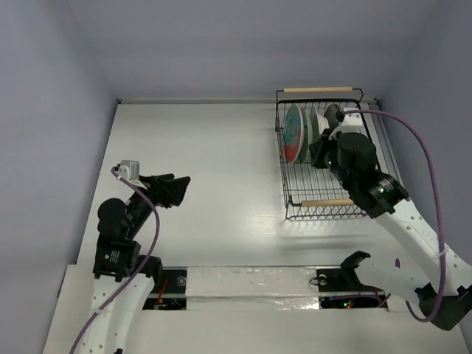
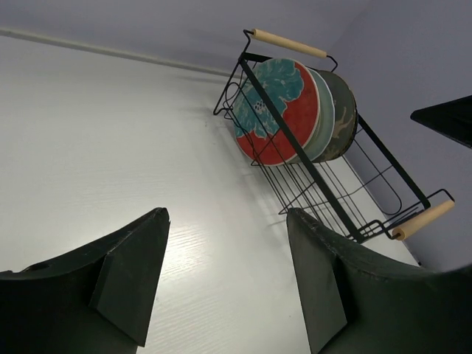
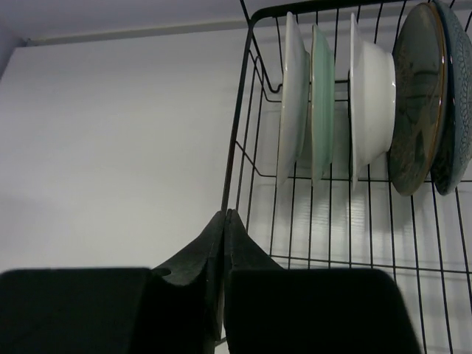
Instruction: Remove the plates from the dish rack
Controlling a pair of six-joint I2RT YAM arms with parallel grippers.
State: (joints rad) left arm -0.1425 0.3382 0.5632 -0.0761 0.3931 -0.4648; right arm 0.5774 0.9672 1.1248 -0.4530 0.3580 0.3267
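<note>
The right gripper (image 3: 223, 218) has its fingers pressed flat together, with no gap between the pads. Their tips sit right at a corner wire of the dish rack (image 1: 324, 188). The wrist view does not show whether that wire is pinched or only lies behind them. From above, this gripper's wrist hides the fingertips and part of the plates.

Just past those tips, the plates stand on edge in a row at the rack's far end, so their faces are mostly hidden in the right wrist view. Two thin pale rims come first, one whitish and one pale green. Which dish each belongs to is unclear. Next are the plain white plate (image 3: 372, 88), the grey plate (image 3: 417, 96), and a blue-patterned plate (image 3: 457, 88) cut off by the frame edge.

The left gripper (image 2: 225, 221) is spread wide and holds nothing, above bare white table (image 1: 206, 147) well to the left of the rack. Beyond its fingers, the red plate with teal flowers (image 2: 265, 140) shows its face, crossed by a black rack bar.

A wooden handle (image 1: 318, 90) tops the rack's far side and another (image 1: 327, 202) its near side. A purple cable (image 1: 420, 147) loops over the right arm.
</note>
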